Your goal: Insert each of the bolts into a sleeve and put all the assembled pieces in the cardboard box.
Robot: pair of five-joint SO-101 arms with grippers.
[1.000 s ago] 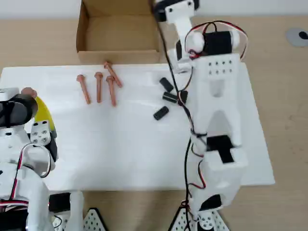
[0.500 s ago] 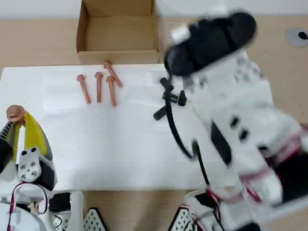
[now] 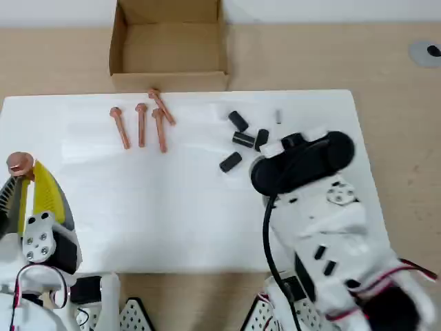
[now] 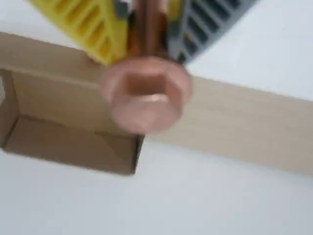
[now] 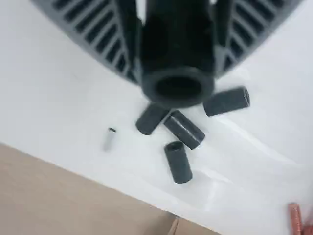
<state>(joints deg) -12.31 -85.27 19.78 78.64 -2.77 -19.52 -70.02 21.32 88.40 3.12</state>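
My left gripper (image 4: 146, 34) is shut on a copper bolt (image 4: 146, 95), held head-outward between its yellow and grey fingers. From above, this bolt (image 3: 21, 164) sits at the left edge of the white mat. A black sleeve (image 5: 178, 68) is clamped in my right gripper (image 5: 178, 44), its open bore facing outward, above several loose sleeves (image 5: 184, 129). The right arm (image 3: 303, 162) stands just near of those sleeves (image 3: 242, 140). Several loose bolts (image 3: 141, 124) lie on the mat, near of the open cardboard box (image 3: 169, 72).
A white mat (image 3: 179, 207) lies on the tabletop in front of the box, short of the near edge. A small grey pin (image 3: 278, 116) lies beyond the sleeves. A round grey disc (image 3: 427, 52) sits at the far right on bare wood.
The right arm has swung back from beside the box to the near right of the mat. The left arm drew back toward the near edge and now stands still with its bolt.
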